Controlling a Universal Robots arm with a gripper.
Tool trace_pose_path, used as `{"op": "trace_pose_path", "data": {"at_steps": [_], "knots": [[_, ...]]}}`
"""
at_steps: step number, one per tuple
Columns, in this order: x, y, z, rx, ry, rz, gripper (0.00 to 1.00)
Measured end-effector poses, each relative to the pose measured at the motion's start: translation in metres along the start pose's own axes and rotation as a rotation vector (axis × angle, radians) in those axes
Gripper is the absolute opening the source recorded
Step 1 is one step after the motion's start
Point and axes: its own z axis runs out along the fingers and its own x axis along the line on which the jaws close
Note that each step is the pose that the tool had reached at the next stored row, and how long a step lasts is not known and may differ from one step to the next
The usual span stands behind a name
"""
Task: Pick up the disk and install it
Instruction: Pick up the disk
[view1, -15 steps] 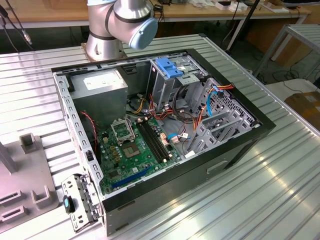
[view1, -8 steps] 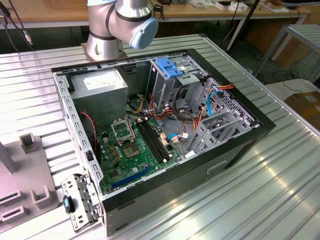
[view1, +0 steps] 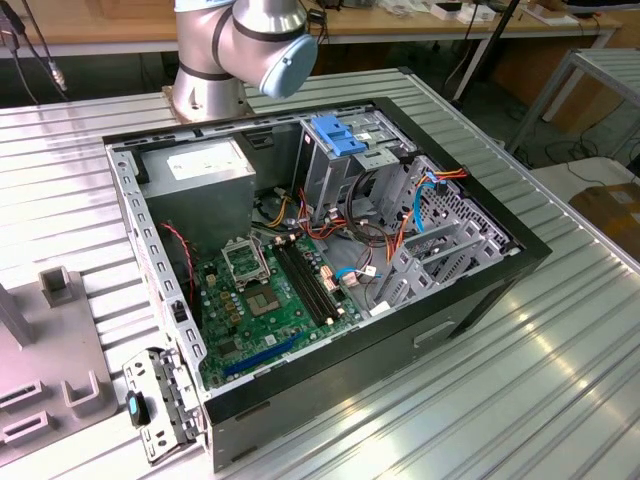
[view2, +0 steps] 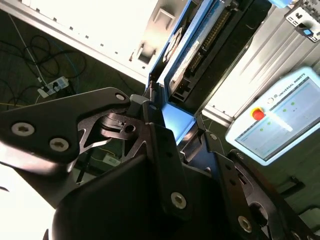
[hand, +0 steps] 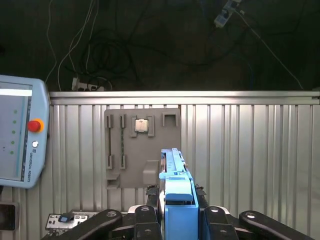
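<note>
The gripper (hand: 177, 222) is closed on the disk (hand: 176, 185). Its two black fingers (hand: 150, 222) press on either side of the disk's light-blue carrier rail. The disk sticks straight out past the fingertips, and in the second wrist view you can see its dark side and a row of small pins. Far beyond the end of the disk lies the ribbed metal bench (hand: 240, 150). On the bench, straight out from the gripper, sits a grey tray (hand: 165, 145) with a small square chip (hand: 141, 125) in one of its slots. Off to one side of the gripper is a touch-screen controller (hand: 20, 150) with a red button (hand: 34, 125). In the exterior view, an open computer case (view1: 480, 290) rests on the bench just in front of the arm's base (view1: 235, 50). Inside it are a green motherboard (view1: 270, 310) and a grey drive cage (view1: 330, 180) with a blue latch (view1: 340, 135) on top.
</note>
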Motion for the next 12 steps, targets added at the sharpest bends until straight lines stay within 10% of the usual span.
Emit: {"op": "trace_pose_path", "data": {"at_steps": [12], "knots": [[-0.0001,-0.0397,0.0004,-0.0001,0.0,0.0,0.37]]}}
